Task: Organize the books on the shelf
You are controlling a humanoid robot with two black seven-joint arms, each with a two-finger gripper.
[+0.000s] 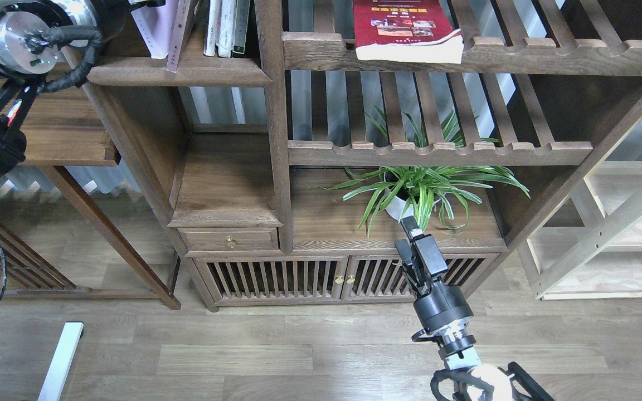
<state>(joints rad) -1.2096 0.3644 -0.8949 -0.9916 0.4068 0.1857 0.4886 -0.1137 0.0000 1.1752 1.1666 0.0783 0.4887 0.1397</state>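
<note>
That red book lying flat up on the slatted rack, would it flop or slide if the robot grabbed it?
The red book looks like a thick paperback, so it would probably sag a little if held by one edge. Its cover seems glossy, so it may slip. It lies flat across the rack, so it should slide rather than tip.

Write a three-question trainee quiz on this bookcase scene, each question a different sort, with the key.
1. True or false: the red book lies flat on the slatted rack, not on the solid shelf.
2. Multiple choice: what stands in the compartment beneath the lower slatted rack? A) a lamp B) a potted plant C) a stack of boxes
3. Fill in: the right pincer hangs in front of the cabinet, holding ____.

Key: 1 true; 2 B; 3 nothing.
</note>
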